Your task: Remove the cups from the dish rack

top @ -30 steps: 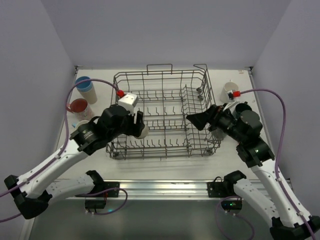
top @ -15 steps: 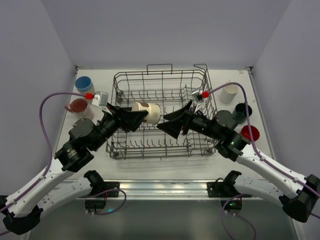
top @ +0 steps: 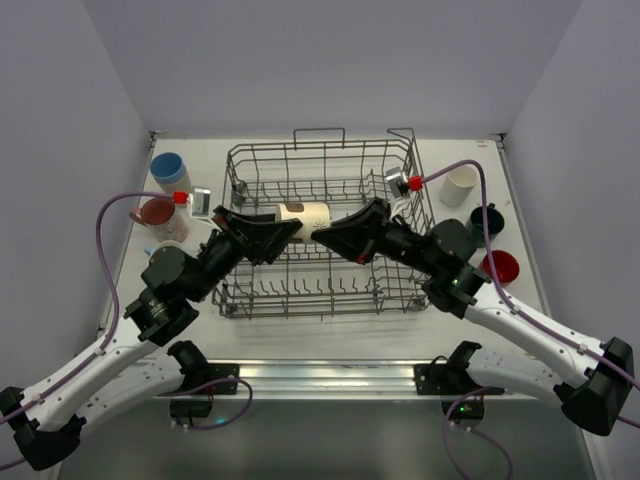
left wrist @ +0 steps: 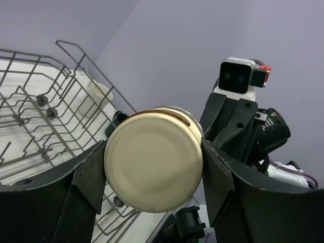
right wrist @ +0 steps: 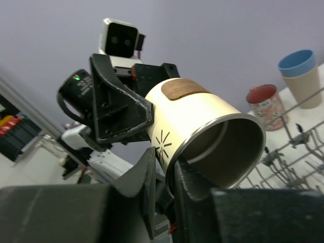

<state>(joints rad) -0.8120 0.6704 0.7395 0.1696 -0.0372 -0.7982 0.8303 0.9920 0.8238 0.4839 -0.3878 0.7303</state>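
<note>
Cream and matt-smooth, a cylindrical cup (top: 303, 213) is held on its side in the air above the dish rack (top: 330, 293), near the middle of the overhead view, and is gripped from both ends. Its closed end, a flat round base, is clasped by the left gripper (top: 284, 230). In the left wrist view the broad black fingers (left wrist: 91, 177) are seen pressed against opposite sides of the body. At the open end, the thin wall just behind the rim is pinched by the right gripper (right wrist: 163, 161): one dark finger is set inside the mouth and the other outside, with the jaws drawn close together on the wall. A brown oval patch (right wrist: 180, 88) and a small black starburst mark (right wrist: 163, 140) are carried on the cup's side, and the rim is edged with a bright, metallic-looking line. The rack is formed of thin grey wire, rectangular in plan, with rows of upright tines and loop handles at its far rim, and it is set on a white table (top: 330, 335). At the upper left of the overhead view, beside the rack, a beige cup with a blue inside (top: 168, 170) and a red patterned mug (top: 157, 212) are stood upright. At the right of the rack a plain cream cup (top: 461, 183), a dark teal mug (top: 487, 222) and a red cup (top: 500, 267) are stood in a row on the table, all with rounded mouths turned upward.
</note>
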